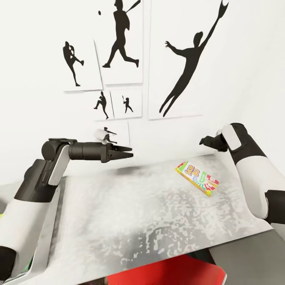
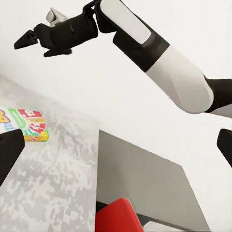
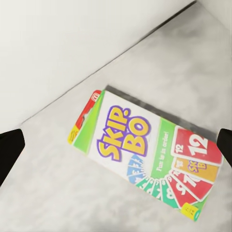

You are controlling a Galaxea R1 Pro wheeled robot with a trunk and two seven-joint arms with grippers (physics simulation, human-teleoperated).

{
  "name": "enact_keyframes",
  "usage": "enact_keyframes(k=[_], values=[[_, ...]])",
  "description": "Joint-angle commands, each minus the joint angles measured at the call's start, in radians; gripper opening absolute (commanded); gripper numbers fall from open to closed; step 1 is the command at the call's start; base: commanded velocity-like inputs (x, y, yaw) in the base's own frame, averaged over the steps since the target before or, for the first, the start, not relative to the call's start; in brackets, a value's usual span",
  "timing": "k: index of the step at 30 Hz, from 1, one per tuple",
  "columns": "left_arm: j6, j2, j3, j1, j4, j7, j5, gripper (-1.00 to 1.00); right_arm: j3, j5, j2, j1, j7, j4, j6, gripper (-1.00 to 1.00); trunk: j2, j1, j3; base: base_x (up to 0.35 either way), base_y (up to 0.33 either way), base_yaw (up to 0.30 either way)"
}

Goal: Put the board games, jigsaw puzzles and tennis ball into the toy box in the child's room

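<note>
Now the right gripper [image 1: 204,141], fingers apart, hovers over the Skip-Bo board game [image 1: 197,178] lying far right on the counter [image 1: 138,213]; best descend squarely across its narrow width.

You're in a child's room: baseball-player pictures [image 1: 122,59] cover the far white wall, and a card game box [image 1: 197,178] lies on the tabletop [image 1: 138,221].

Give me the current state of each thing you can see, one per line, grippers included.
Board game: lying flat on the table, lid up, near the wall, ungripped.
Table: grey top, bare apart from the box.
Left gripper: raised above the table, holding nothing; jaw opening unclear.
Right gripper: open, hovering over the board game, fingertips wide apart and clear of it.
Wall pictures: hanging flat on the wall.
</note>
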Motion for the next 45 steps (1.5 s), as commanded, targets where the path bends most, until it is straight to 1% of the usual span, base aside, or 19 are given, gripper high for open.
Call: enact_keyframes(k=[1,4,5,7,8,12,16,21,22,23,26,27,35,45], values=[[0.006,-0.017,-0.010,-0.006,0.000,0.002,-0.021,1.00,0.000,-0.010,0.000,-0.001,-0.009,0.007,-0.005,1.00,-0.002,0.001,-0.004,0.000,0.000,0.000],[0.006,-0.042,-0.017,-0.010,0.002,0.005,-0.058,1.00,0.000,-0.010,0.000,-0.001,-0.009,0.019,-0.019,1.00,-0.002,0.001,-0.009,0.000,0.000,0.000],[0.006,-0.059,-0.020,-0.011,0.004,0.006,-0.085,1.00,0.000,-0.010,0.000,-0.001,-0.009,0.028,-0.028,1.00,-0.002,0.001,-0.010,0.000,0.000,0.000],[0.006,-0.074,-0.022,-0.012,0.005,0.007,-0.111,1.00,0.000,-0.010,0.001,-0.001,-0.009,0.036,-0.033,1.00,-0.002,0.001,-0.013,0.000,0.000,0.000],[0.006,-0.084,-0.023,-0.013,0.005,0.007,-0.133,1.00,0.000,-0.010,0.001,-0.001,-0.009,0.047,-0.037,1.00,-0.002,0.001,-0.015,0.000,0.000,0.000],[0.006,-0.095,-0.025,-0.013,0.006,0.008,-0.162,1.00,0.000,-0.009,0.001,-0.001,-0.009,0.064,-0.045,1.00,-0.002,0.001,-0.022,0.000,0.000,0.000],[0.006,-0.099,-0.025,-0.013,0.006,0.008,-0.172,1.00,0.000,-0.006,0.002,-0.001,-0.009,0.071,-0.064,1.00,-0.002,0.001,-0.028,0.000,0.000,0.000],[0.006,-0.101,-0.024,-0.014,0.006,0.008,-0.177,1.00,-0.001,0.044,0.003,-0.001,-0.008,0.075,-0.081,1.00,-0.002,0.001,-0.036,0.000,0.000,0.000],[0.006,-0.101,-0.024,-0.014,0.006,0.008,-0.177,1.00,-0.002,0.056,0.003,-0.001,-0.007,0.075,-0.083,1.00,-0.002,0.001,-0.038,0.000,0.000,0.000],[0.006,-0.102,-0.024,-0.014,0.006,0.008,-0.178,1.00,-0.003,0.080,0.005,-0.001,-0.006,0.076,-0.085,1.00,-0.002,0.001,-0.040,0.000,0.000,0.000],[0.006,-0.102,-0.024,-0.014,0.006,0.008,-0.179,1.00,-0.004,0.112,0.011,-0.001,-0.005,0.076,-0.093,1.00,-0.002,0.001,-0.045,0.000,0.000,0.000],[0.006,-0.102,-0.024,-0.014,0.006,0.008,-0.179,1.00,-0.004,0.116,0.012,-0.001,-0.004,0.076,-0.095,1.00,-0.002,0.001,-0.046,0.000,0.000,0.000],[0.006,-0.101,-0.025,-0.014,0.006,0.008,-0.179,1.00,-0.006,0.133,0.012,-0.003,-0.004,0.076,-0.107,1.00,-0.002,0.001,-0.059,0.000,0.000,0.000],[0.006,-0.102,-0.025,-0.014,0.006,0.008,-0.179,1.00,-0.007,0.134,0.009,-0.018,-0.004,0.075,-0.109,1.00,-0.002,0.001,-0.076,0.000,0.000,0.000]])
